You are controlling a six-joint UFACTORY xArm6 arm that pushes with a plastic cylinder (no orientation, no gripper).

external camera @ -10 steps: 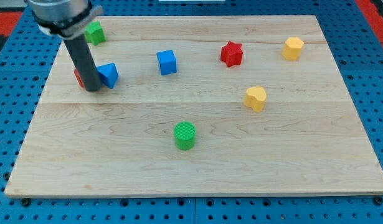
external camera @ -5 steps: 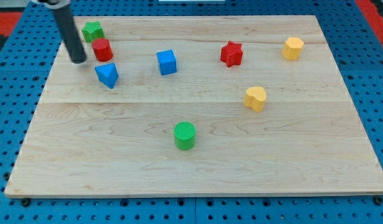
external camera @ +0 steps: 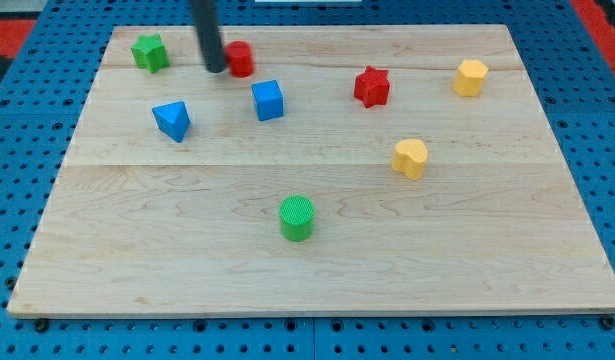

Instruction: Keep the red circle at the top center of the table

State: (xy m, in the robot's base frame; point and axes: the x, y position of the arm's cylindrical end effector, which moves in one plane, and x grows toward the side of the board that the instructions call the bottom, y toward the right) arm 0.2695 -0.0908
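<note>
The red circle point(external camera: 240, 59) is a short red cylinder near the board's top edge, left of center. My tip point(external camera: 216, 69) is at its left side, touching or nearly touching it. The dark rod rises from there out of the view's top. A blue cube point(external camera: 268, 100) lies just below and right of the red circle.
A green star-like block point(external camera: 148, 52) sits at the top left. A blue triangular block point(external camera: 172, 120) lies at the left. A red star point(external camera: 371, 86), a yellow block point(external camera: 470, 77) at the top right, a yellow block point(external camera: 410, 158) and a green cylinder point(external camera: 296, 217) lie elsewhere.
My tip has moved up and then right along the top of the board. The red circle has slid with it from beside the blue triangle toward the top center.
</note>
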